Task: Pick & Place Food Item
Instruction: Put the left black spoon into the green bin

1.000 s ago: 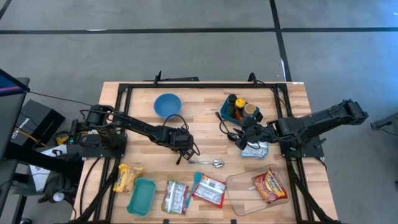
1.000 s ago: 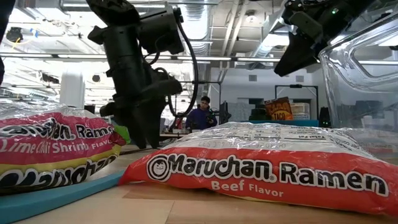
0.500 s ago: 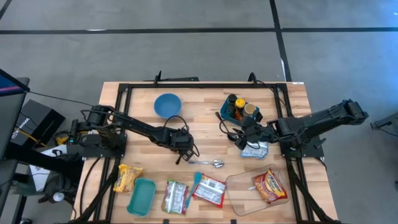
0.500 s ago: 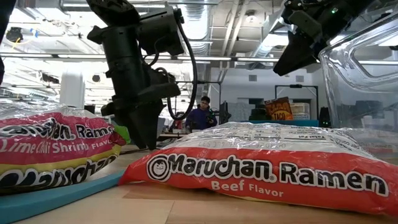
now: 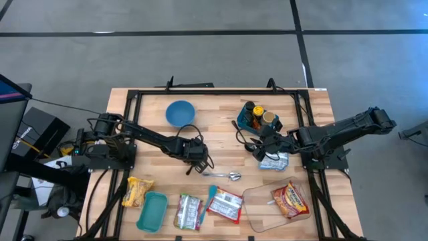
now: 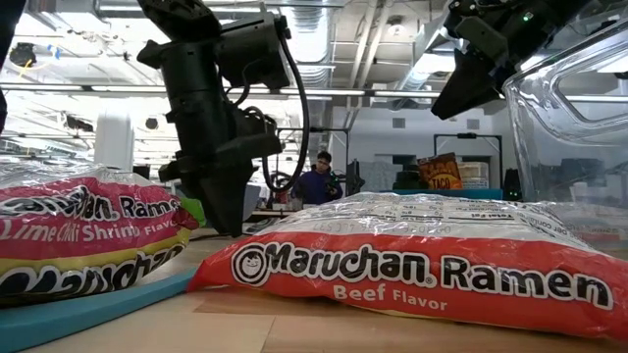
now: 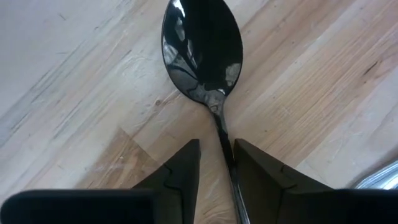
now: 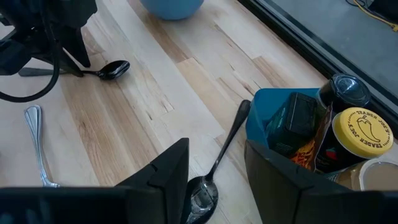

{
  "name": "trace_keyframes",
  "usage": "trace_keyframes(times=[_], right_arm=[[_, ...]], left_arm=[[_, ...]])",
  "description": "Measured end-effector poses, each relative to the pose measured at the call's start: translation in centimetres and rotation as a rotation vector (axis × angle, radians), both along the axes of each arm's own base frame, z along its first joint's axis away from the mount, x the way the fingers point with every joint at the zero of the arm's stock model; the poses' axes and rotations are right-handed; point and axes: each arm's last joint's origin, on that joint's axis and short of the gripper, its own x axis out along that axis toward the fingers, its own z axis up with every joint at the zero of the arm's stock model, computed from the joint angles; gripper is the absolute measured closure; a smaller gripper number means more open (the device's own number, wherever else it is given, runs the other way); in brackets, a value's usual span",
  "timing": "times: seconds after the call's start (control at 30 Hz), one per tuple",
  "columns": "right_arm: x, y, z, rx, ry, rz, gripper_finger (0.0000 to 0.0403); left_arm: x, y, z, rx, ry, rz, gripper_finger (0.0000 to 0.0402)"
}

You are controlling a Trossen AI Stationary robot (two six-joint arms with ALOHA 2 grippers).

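Two fingers [image 7: 180,168] of left gripper [image 7: 216,163] flank black spoon [image 7: 202,56].

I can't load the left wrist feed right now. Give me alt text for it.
A black spoon lies on the wooden table, bowl pointing away from the camera, its thin handle running back between the left gripper's two dark jaws. The jaws flank the handle closely on both sides. The end of a silver utensil shows at the picture's edge.

- Bowl [image 5: 180,112] sitting at the table's [image 5: 221,137] back, left of the condiment bin [image 5: 257,118].
- Ramen packets [image 5: 225,205] lying along the front edge.
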Motion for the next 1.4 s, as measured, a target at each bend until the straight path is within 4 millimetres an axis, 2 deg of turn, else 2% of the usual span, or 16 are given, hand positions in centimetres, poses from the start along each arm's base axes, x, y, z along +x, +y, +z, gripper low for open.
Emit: trace_keyframes(times=[1.4], right_arm=[[0.00, 0.01, 0.00, 0.000, 0.000, 0.001, 0.0253]], left_arm=[[-0.50, 0.11, -0.15, 0.033, 0.046, 0.008, 0.0312]])
